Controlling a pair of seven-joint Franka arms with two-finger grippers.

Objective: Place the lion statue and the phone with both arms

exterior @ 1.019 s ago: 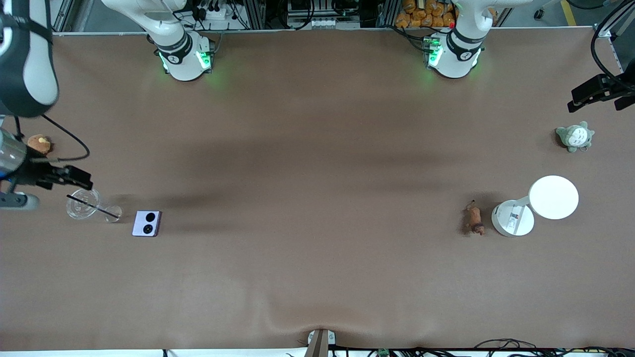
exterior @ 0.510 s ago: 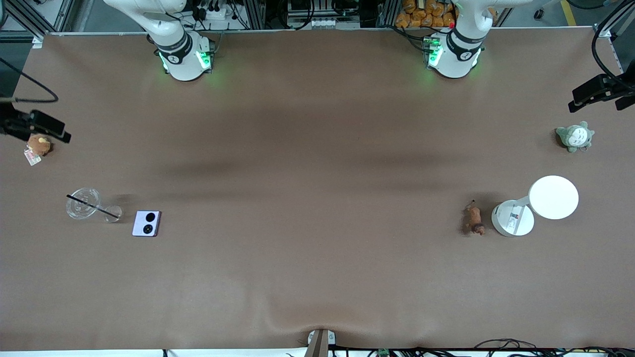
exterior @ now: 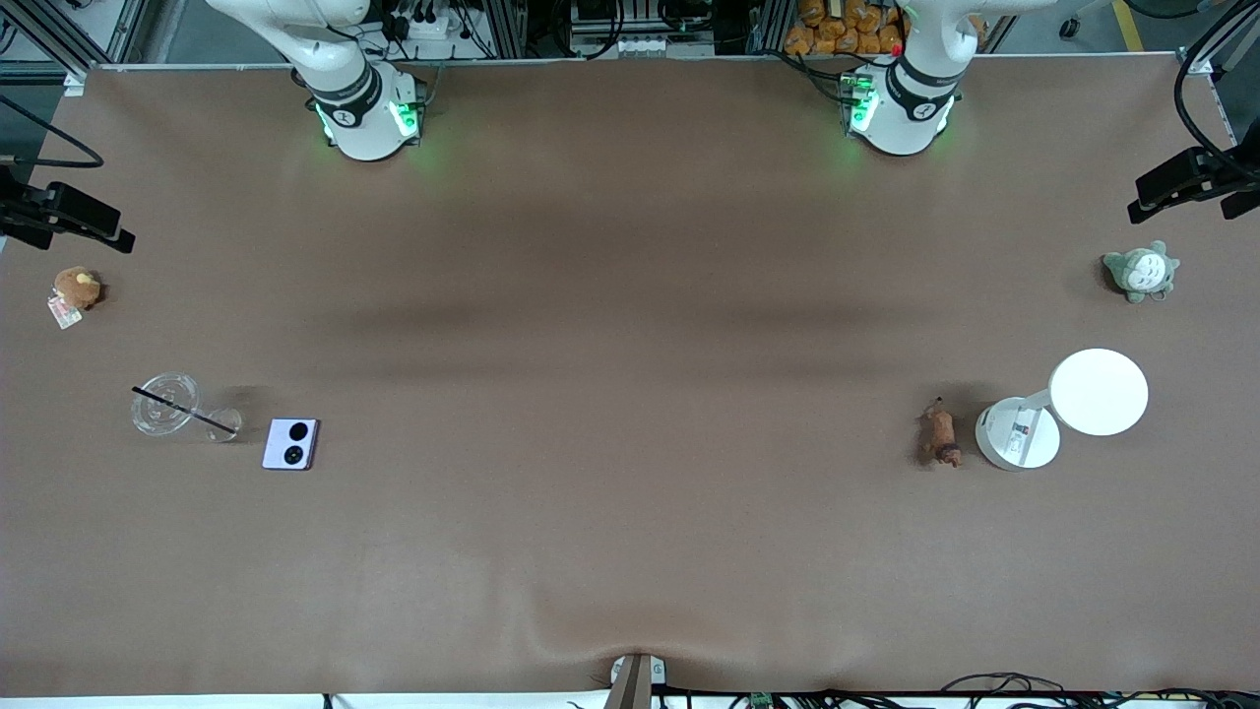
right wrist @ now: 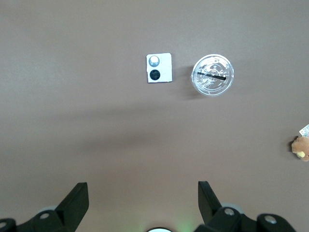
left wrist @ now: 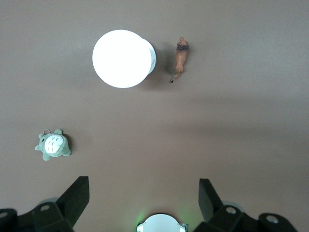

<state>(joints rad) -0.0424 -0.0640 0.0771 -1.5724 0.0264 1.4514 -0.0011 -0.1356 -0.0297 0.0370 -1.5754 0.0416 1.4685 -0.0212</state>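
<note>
Both pincers hung high with jaws wide and empty, the left pincer [left wrist: 144, 200] well away from the lion statue [left wrist: 181, 59] beside the lamp [left wrist: 122, 58], the right pincer [right wrist: 143, 200] well away from the phone [right wrist: 159, 68]; each should descend centred, straddling its object's narrow width.

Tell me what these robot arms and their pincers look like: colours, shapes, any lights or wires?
Both arms are glossy white rounded tubes with black bands at the joints. Each base glows green, the right arm and the left arm alike. Black cables trail at both table ends. The left pincer and the right pincer each have two dark, wedge-shaped fingers on a black body with silver screws.
</note>
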